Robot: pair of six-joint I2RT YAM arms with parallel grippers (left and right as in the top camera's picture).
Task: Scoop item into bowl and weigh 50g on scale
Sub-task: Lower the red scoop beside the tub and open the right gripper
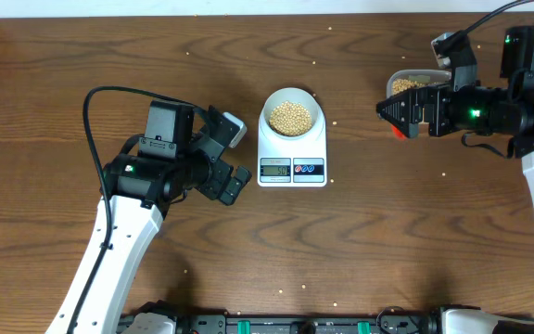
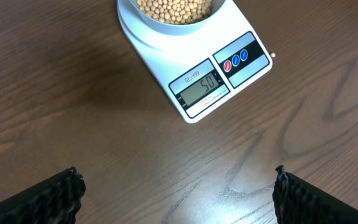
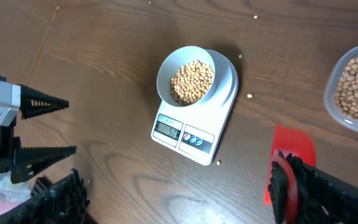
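Small round tan-yellow beans [image 3: 191,81] heap the small pale blue-white bowl [image 3: 164,71], seated on the flat white rectangular digital scale [image 2: 166,59] mid-desk toward the far edge; its display seems to read fifty. More fill the clear plastic tub [image 3: 356,87] near the far right corner. Hard, light and smooth, they roll readily: scoop them, never pinch. The left pincer [image 2: 176,186] and right pincer [image 3: 179,186] both gape wide, the left empty, the right with a red scoop at one finger.
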